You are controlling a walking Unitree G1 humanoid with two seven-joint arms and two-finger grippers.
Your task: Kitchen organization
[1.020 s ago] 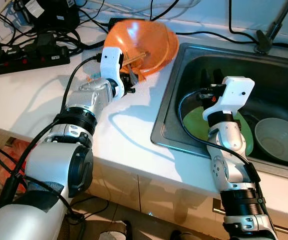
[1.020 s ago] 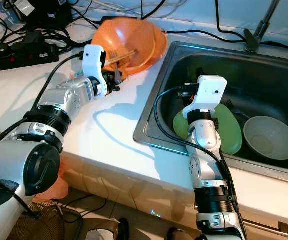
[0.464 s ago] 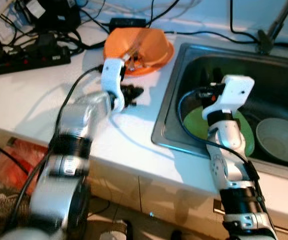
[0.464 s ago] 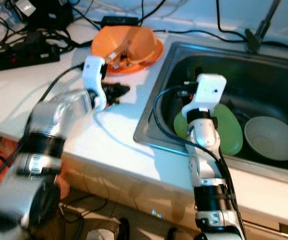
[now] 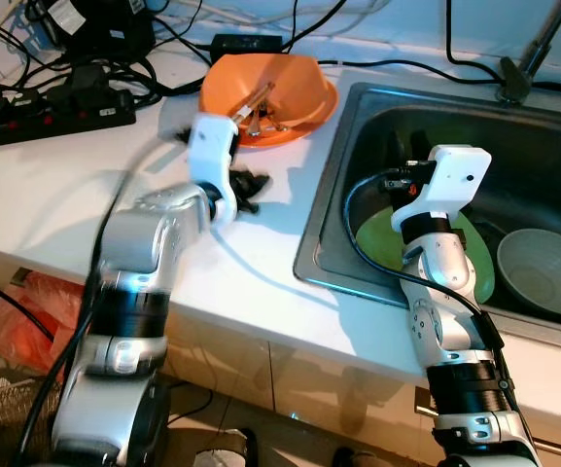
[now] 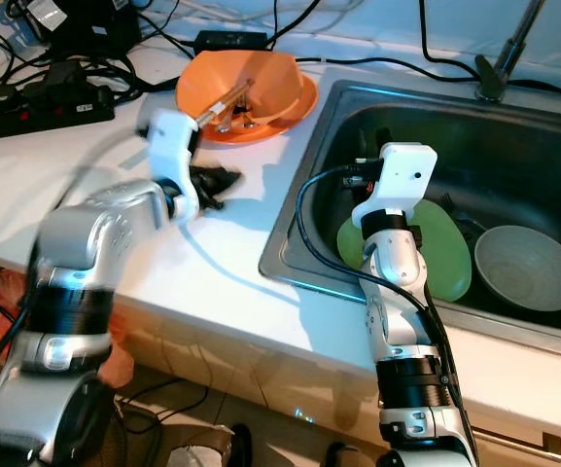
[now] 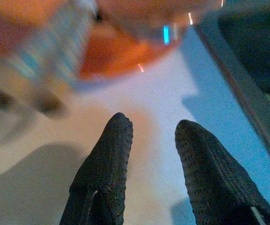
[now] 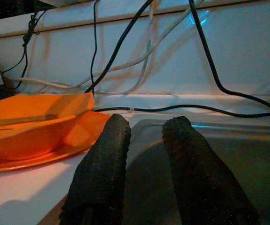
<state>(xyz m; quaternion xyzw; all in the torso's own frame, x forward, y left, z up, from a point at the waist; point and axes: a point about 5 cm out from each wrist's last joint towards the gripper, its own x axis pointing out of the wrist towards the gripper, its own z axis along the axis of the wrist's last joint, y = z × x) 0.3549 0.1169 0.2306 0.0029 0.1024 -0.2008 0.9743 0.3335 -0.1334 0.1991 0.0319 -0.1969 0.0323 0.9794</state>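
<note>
An orange bowl (image 5: 278, 83) sits upright on an orange plate (image 5: 324, 100) at the back of the white counter (image 5: 56, 185), beside the sink (image 5: 327, 199). Wooden chopsticks (image 5: 257, 100) and cutlery lie inside the bowl. My left gripper (image 5: 246, 184) hovers low over the counter just in front of the bowl, open with nothing between its fingers (image 7: 107, 154). My right gripper (image 8: 142, 136) hovers over the sink above a green plate (image 5: 476, 261), its jaws slightly apart and holding nothing. The orange bowl (image 8: 34, 129) lies ahead of it to one side.
A pale bowl (image 5: 544, 270) rests in the sink next to the green plate. A faucet (image 5: 525, 60) stands at the back right. A black power strip (image 5: 52, 109), adapters and several cables crowd the counter's back left.
The orange bowl, held tilted on edge a second ago, now sits flat on its plate. My left gripper has let go and drawn back toward the front. The right arm stayed still.
</note>
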